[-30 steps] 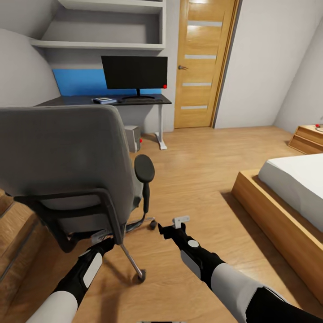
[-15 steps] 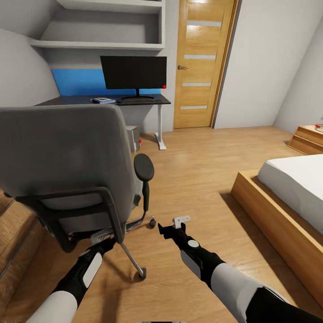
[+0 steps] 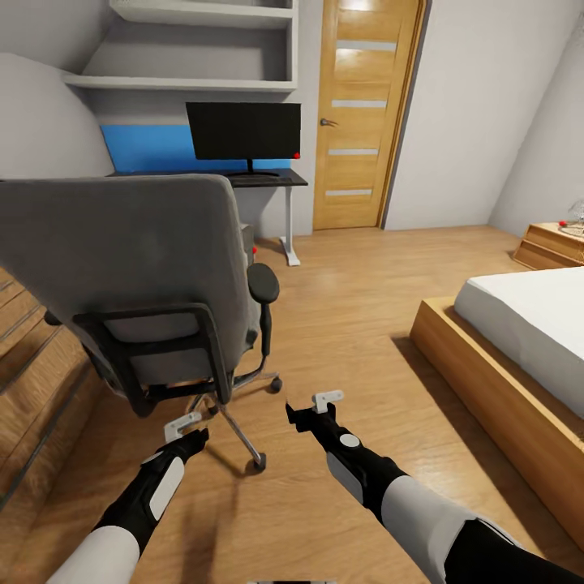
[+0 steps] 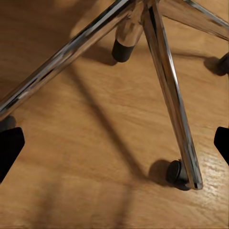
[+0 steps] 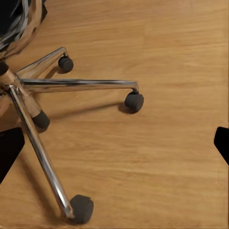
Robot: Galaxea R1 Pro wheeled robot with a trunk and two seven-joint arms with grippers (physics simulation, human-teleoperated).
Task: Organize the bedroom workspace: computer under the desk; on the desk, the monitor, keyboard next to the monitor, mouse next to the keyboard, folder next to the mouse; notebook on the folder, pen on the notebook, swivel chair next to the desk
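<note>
A: Grey fabric marks the swivel chair (image 3: 138,268), back toward the camera, standing on the wooden floor (image 3: 349,324) well short of the table (image 3: 268,180). Its chrome base (image 4: 162,86) spreads beneath both wrist cameras.

B: What looks finished?

A: The monitor (image 3: 243,131) stands on the table near its right edge, so that step appears met. Computer, keyboard, mouse, folder, notebook and pen are hidden by the chair back or too small to judge.

B: And the arms?

A: The left gripper (image 3: 185,427) hangs just behind the chair base, the right gripper (image 3: 316,405) beside it over bare floor. Both sets of fingers are spread wide and hold nothing; dark tips sit at the far edges of each wrist view.

B: What is left?

A: Judging from this, the chair's placement beside the table is not yet done.
</note>
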